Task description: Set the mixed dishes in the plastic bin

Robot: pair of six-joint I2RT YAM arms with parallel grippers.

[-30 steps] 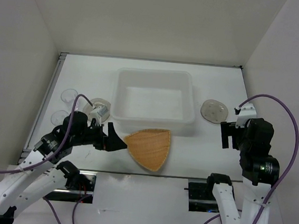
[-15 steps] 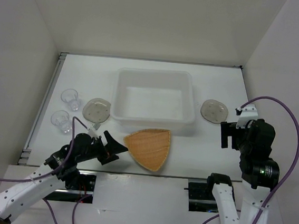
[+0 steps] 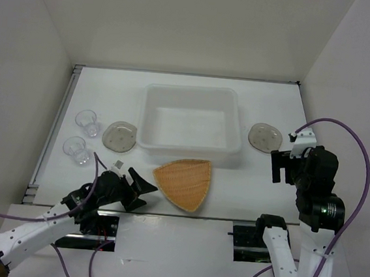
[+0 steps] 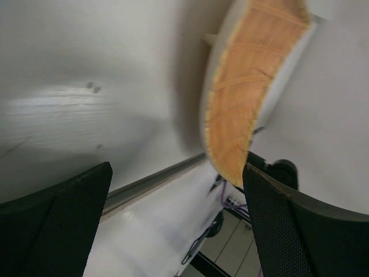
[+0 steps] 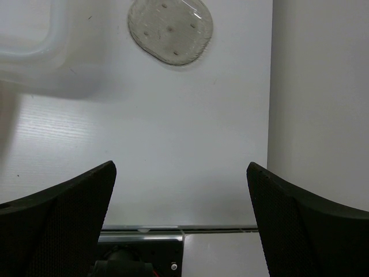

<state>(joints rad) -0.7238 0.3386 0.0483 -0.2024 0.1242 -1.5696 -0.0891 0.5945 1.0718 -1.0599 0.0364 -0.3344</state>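
Orange plate (image 3: 184,183) is lying just ahead of the left gripper (image 3: 146,192), which is gaping empty after coming down low beside the plate, so a plate pickup is looking likely, while two saucers (image 3: 119,135), both cups and this one plate are sitting outside the one plastic bin (image 3: 190,153), and the right gripper (image 3: 279,168) is hanging open just short of one saucer.

White walls (image 3: 182,27) enclose a white table (image 3: 111,92), with what looks like a metal rail (image 3: 56,123) along its left edge.
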